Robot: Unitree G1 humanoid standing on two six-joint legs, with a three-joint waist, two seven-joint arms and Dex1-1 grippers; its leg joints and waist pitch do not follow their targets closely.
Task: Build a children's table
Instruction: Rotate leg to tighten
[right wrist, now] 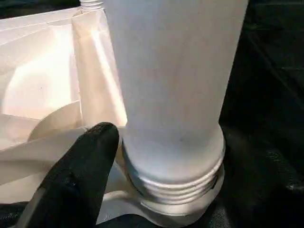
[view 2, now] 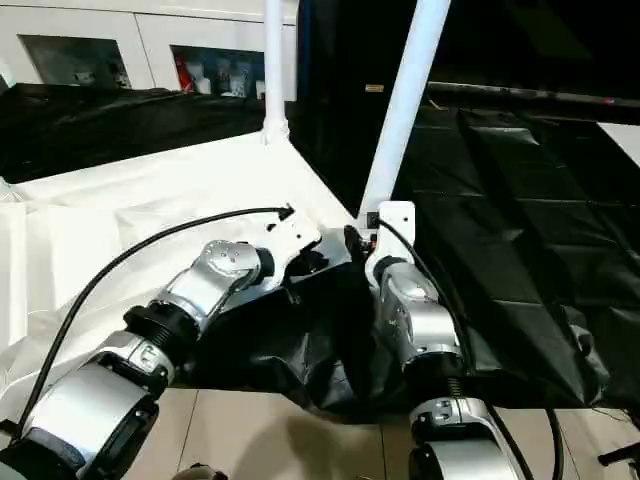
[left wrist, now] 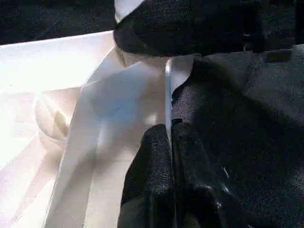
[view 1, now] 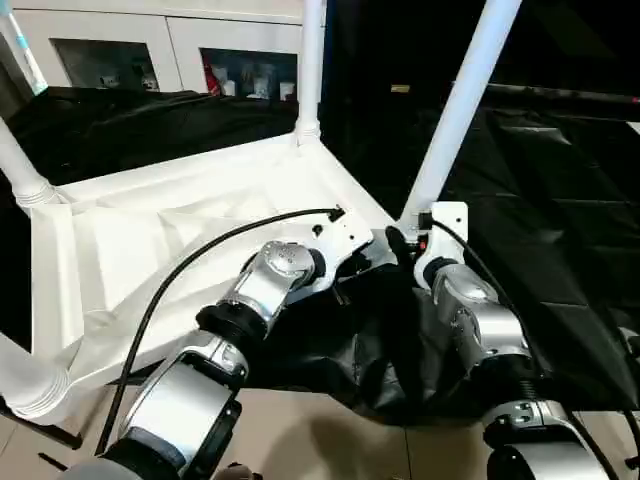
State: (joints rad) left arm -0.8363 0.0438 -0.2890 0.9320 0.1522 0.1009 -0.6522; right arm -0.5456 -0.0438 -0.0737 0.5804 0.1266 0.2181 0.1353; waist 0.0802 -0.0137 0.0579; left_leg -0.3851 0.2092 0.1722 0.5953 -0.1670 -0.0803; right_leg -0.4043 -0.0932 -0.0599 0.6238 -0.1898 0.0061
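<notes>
Table top [view 1: 180, 230] lies upside down on the black-draped worktop [view 1: 560, 200], ribbed underside up, spanning 9 to 12 o'clock in the head views. Four legs visible standing in corner sockets: far leg [view 1: 312, 60] at 12, near-right leg [view 1: 455, 110] at 1, left leg [view 1: 20, 165] at 9, bottom-left leg [view 1: 25, 385] at 7, those last two cut by the edge. Near-right leg looks tilted, so probably not fully screwed home. Left gripper [left wrist: 166, 142] has its fingers clenched together on the thin rim of the top near that corner, looks like it is steadying it. Right gripper [right wrist: 90, 156] sits at the base of the near-right leg, one black finger [right wrist: 80, 175] just beside the ridged collar; fingers spread, can't tell if they actually grasp the leg. Judgement: assembly nearly done, remaining is tightening this last leg, then flipping the table upright.
</notes>
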